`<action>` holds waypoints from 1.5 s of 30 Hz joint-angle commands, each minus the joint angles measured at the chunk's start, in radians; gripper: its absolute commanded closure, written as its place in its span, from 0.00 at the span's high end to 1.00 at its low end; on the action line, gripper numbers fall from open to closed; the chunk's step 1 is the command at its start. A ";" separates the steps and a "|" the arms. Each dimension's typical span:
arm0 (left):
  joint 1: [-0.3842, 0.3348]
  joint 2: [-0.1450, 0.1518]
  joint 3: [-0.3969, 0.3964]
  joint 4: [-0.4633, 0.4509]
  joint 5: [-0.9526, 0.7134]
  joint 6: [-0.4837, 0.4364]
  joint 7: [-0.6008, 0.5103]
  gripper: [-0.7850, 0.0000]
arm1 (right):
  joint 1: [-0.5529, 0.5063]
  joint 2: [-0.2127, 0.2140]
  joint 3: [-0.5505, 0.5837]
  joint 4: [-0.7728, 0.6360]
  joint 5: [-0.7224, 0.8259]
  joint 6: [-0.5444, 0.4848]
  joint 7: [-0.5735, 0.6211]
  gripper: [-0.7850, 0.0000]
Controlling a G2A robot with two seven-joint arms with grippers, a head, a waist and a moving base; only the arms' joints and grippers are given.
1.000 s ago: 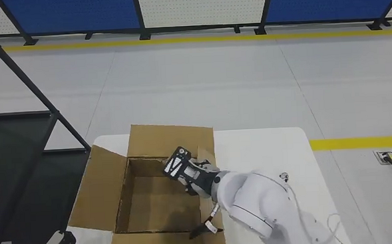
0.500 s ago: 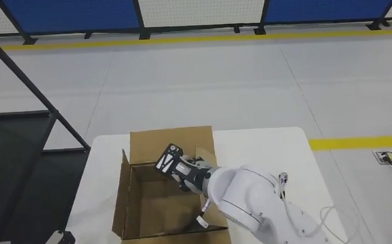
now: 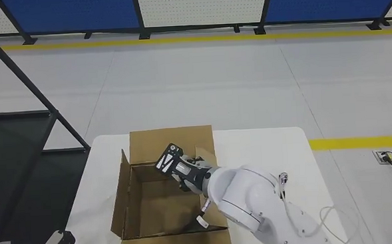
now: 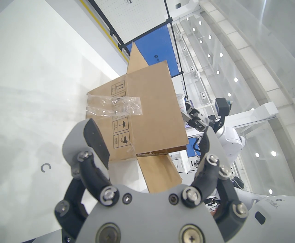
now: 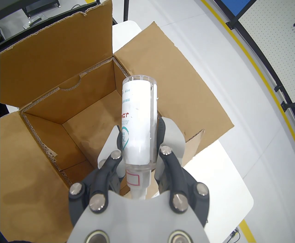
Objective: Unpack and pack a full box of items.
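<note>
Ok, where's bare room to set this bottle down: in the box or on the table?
The box floor, where visible, is bare between its walls. The table is bare from the box's right flap to its right edge, but for a small thing beside the right arm. Crowded: the box's far right corner, where the right hand holds the bottle.

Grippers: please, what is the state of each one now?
Left gripper: open, holding nothing.
Right gripper: shut on the clear plastic bottle, above the open cardboard box.
</note>
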 commanded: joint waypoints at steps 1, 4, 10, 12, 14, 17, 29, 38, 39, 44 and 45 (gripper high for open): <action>0.000 0.000 0.000 0.000 0.000 0.000 0.000 1.00 | 0.000 0.000 0.000 0.000 0.000 0.000 0.000 0.00; 0.000 0.000 0.000 0.000 0.000 0.000 0.000 1.00 | 0.000 0.000 0.000 0.000 0.000 0.000 0.000 0.00; 0.000 0.000 0.000 0.000 0.000 0.000 0.000 1.00 | 0.000 0.000 0.000 0.000 0.000 0.000 0.000 0.00; 0.000 0.000 0.000 0.000 0.000 0.000 0.000 1.00 | 0.000 0.000 0.000 0.000 0.000 0.000 0.000 0.00; 0.000 0.000 0.000 0.000 0.000 0.000 0.000 1.00 | 0.000 0.000 0.000 0.000 0.000 0.000 0.000 0.00; 0.000 0.000 0.000 0.000 0.000 0.000 0.000 1.00 | 0.000 0.000 0.000 0.000 0.000 0.000 0.000 0.00; 0.000 0.000 0.000 0.000 0.000 0.000 0.000 1.00 | -0.022 -0.004 -0.006 -0.087 -0.013 -0.077 -0.090 0.00; 0.000 0.000 0.000 0.000 0.000 0.000 0.000 1.00 | 0.087 -0.039 -0.112 -0.024 0.023 -0.098 0.152 0.00; 0.000 0.000 0.000 0.000 0.000 0.000 0.000 1.00 | 0.086 -0.040 -0.116 -0.029 0.021 -0.093 0.183 0.00; 0.000 0.000 0.000 0.000 0.000 0.000 0.000 1.00 | 0.059 -0.035 -0.097 -0.065 0.015 -0.057 0.300 0.00; 0.000 0.000 0.000 0.000 0.000 0.000 0.000 1.00 | 0.047 -0.031 -0.086 -0.079 0.006 -0.050 0.326 0.00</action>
